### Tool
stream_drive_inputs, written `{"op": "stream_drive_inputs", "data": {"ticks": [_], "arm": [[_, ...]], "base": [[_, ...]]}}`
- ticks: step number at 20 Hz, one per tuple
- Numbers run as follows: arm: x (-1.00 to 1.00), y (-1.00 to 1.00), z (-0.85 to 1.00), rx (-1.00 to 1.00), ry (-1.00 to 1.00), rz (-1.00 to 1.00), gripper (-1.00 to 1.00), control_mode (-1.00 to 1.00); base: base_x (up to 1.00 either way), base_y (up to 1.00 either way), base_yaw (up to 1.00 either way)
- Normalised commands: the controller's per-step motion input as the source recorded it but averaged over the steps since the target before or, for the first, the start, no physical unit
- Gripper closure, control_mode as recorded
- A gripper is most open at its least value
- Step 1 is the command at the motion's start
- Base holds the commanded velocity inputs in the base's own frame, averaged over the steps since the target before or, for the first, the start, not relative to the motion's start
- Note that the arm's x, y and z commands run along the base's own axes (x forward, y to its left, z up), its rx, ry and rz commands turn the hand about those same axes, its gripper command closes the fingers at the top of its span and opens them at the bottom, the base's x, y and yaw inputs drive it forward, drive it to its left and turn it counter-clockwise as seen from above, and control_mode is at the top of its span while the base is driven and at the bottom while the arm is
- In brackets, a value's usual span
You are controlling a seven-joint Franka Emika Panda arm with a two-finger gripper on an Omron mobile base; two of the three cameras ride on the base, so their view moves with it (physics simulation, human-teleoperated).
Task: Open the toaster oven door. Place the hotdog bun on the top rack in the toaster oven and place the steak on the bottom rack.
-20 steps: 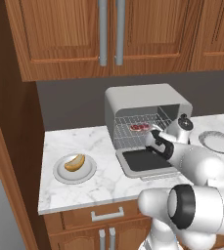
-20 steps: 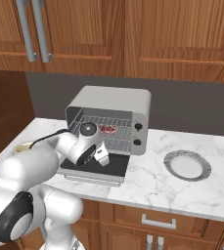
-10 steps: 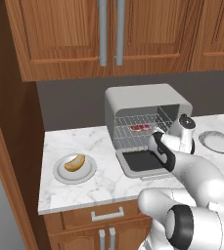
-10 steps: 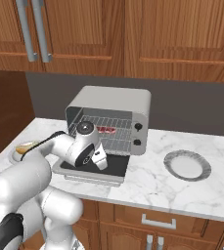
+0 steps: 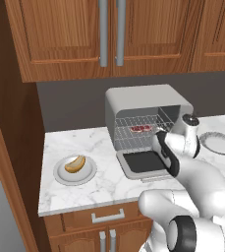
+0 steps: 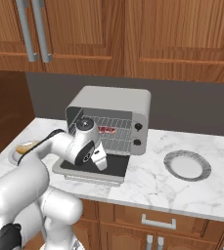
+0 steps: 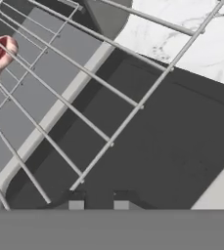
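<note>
The gripper (image 7: 98, 204) is up close to the oven, just over the toaster oven door (image 5: 142, 162), which lies flat and open on the counter (image 5: 109, 182). In the hand view its two dark tips sit close together with only a small gap, and nothing is between them, so the hand looks almost closed and holds nothing. A wire rack reaches out over the dark glass of the door right in front of the tips. A little farther in, inside the toaster oven (image 6: 111, 117), the steak (image 5: 140, 129) lies on a rack. It looks like the lower shelf, but I cannot be sure which of the two it is. So the door job is done, and the steak job looks done too. Off to the left side, well apart from the oven, the hotdog bun (image 5: 74, 163) sits on a grey plate (image 5: 61, 174). It has not been put in yet. That is what is left: the arm must go over to the plate, pick up the bun, and set it on the top rack. On the other side of the oven sits an empty plate (image 6: 187, 166).
</note>
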Motion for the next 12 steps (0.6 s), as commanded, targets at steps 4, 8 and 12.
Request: {"op": "stream_drive_inputs", "data": {"ticks": [4,8,12], "arm": [[-0.54,0.03,0.38,0.03,-0.2,0.06,1.0,-1.0],[-0.53,0.32,0.21,-0.04,-0.04,0.1,1.0,-1.0],[-0.35,0.55,0.13,-0.15,0.0,0.13,1.0,-1.0]], "base": [[0.0,0.0,0.0],[0.0,0.0,0.0],[0.0,0.0,0.0]]}}
